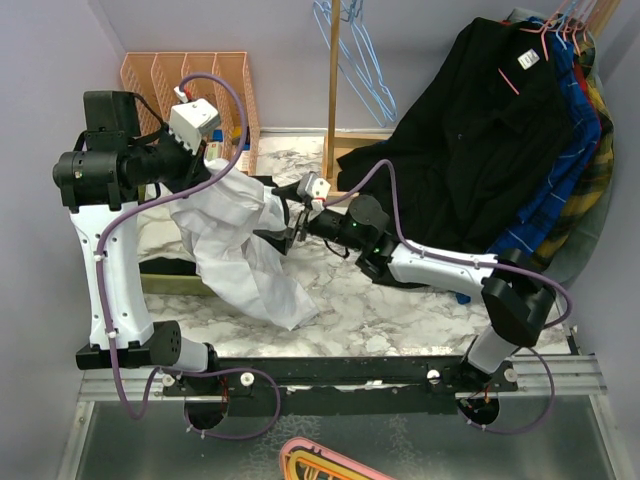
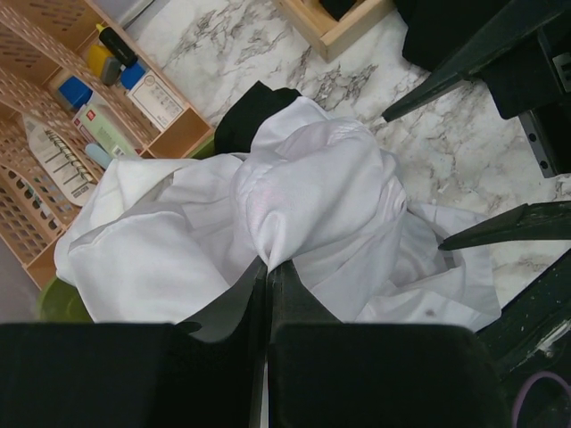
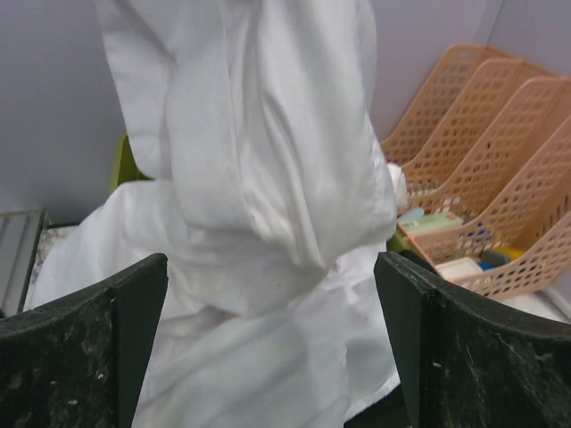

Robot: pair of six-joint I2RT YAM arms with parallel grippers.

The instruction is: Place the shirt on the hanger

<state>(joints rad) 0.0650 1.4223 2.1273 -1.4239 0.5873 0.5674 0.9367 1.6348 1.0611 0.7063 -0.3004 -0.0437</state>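
Left gripper (image 2: 268,267) is clamped on a bunched fold of the shirt (image 1: 240,240). The shirt is held up off the marble table (image 1: 400,310), and its lower part trails down to the surface. Right gripper (image 3: 270,263) is spread wide and empty, facing the hanging fabric from just beside it. No contact is confirmed. The hanger (image 1: 375,90) is seen on the wooden post (image 1: 333,80) at the back, well apart from the shirt.

Risks noted:
- The grip is on a crumpled wad, and collar and shoulders cannot be made out. A right-hand pinch taken here would likely catch several layers, so the neck opening would not be found.
- The thin fabric is held by one small fold, so slippage under a sideways pull is judged possible.
- The trailing hem may drag on the table or snag on the peach file rack (image 1: 190,75) if swung leftward.
- The hanger is not secured by either gripper, so it may swing or fall when reached.
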